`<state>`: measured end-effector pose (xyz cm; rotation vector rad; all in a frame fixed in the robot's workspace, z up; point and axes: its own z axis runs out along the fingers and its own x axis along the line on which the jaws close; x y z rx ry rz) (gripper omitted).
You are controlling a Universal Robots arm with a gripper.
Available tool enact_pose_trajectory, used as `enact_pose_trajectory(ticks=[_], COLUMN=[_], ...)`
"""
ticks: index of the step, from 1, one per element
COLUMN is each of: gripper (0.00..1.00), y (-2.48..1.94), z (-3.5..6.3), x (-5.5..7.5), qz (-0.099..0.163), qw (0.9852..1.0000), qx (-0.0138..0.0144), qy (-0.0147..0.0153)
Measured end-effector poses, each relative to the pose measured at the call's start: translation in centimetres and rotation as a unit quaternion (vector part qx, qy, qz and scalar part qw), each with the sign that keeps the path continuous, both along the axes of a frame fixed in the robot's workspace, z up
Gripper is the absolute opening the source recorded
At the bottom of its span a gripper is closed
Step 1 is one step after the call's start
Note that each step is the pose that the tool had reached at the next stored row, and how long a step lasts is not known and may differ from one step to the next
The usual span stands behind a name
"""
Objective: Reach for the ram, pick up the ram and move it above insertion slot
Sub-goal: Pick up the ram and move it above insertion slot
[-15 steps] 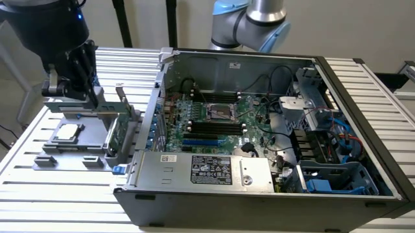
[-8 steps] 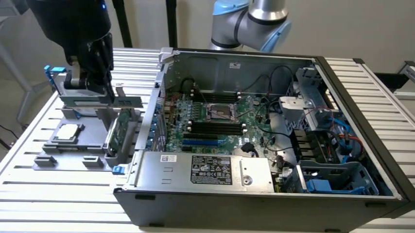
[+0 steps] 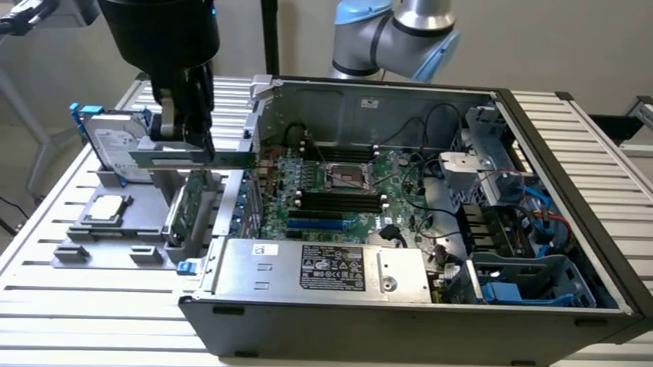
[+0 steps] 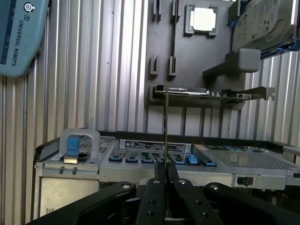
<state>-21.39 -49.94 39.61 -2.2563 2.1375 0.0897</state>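
The fingers [image 4: 165,174] are pinched nearly closed on the ram [image 4: 166,126], seen edge-on in the wrist view as a thin vertical strip rising from between them. In the exterior view the ram [image 3: 194,160] hangs level under the black gripper, above the grey holder tray [image 3: 112,246] near the slatted worktop's [image 3: 72,306] edge on the exterior view's left, just beside the open computer case [image 3: 408,321]. A blue arm housing [image 4: 16,35] reads "UNIVERSAL ROBOTS".
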Motion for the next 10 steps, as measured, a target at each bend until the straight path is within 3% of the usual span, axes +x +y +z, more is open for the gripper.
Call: enact_pose_trajectory(ticks=[10], gripper=[0.13], y=[0.04], z=[0.01], x=[4.5], qz=[0.0], qw=[1.0], qx=[0.0026], qy=[0.0001])
